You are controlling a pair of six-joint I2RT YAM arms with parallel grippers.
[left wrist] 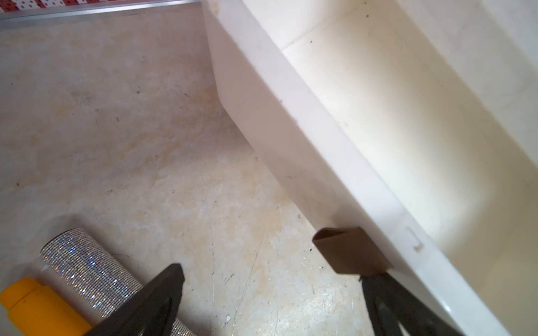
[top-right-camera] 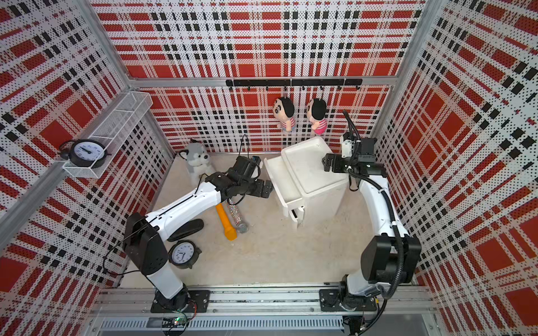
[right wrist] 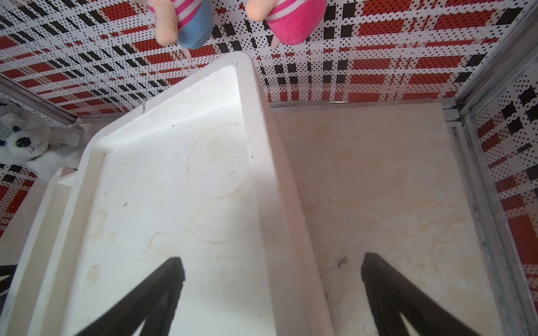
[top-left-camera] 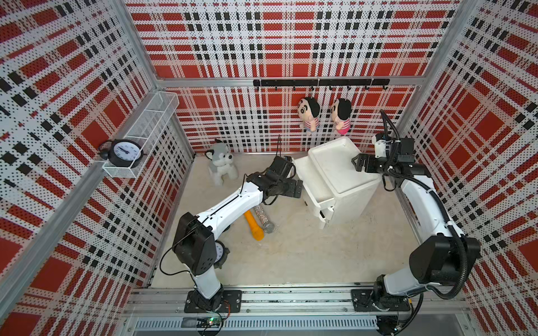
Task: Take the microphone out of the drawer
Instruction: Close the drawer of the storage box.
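Note:
An orange microphone [top-left-camera: 254, 227] [top-right-camera: 226, 222] and a glittery silver microphone [top-left-camera: 263, 219] [top-right-camera: 237, 218] lie side by side on the floor, partly under my left arm. In the left wrist view the silver microphone [left wrist: 84, 270] and the orange microphone [left wrist: 32, 305] show beside one finger. The white cabinet's top drawer [top-left-camera: 308, 176] [top-right-camera: 279, 177] stands pulled out, and the part of its inside [left wrist: 407, 116] that shows is bare. My left gripper [top-left-camera: 298, 188] [top-right-camera: 266, 187] [left wrist: 262, 270] is open just outside the drawer front. My right gripper [top-left-camera: 356, 164] [top-right-camera: 326, 163] [right wrist: 272, 260] hangs open over the cabinet top's right rim.
A husky plush [top-left-camera: 219, 164] sits at the back left. Two dolls [top-left-camera: 308, 113] hang from a hook rail on the back wall. One clock [top-left-camera: 125, 149] stands on a wall shelf, another clock [top-right-camera: 182, 253] lies on the floor by my left arm's base. A lower drawer [top-left-camera: 324, 213] is slightly ajar.

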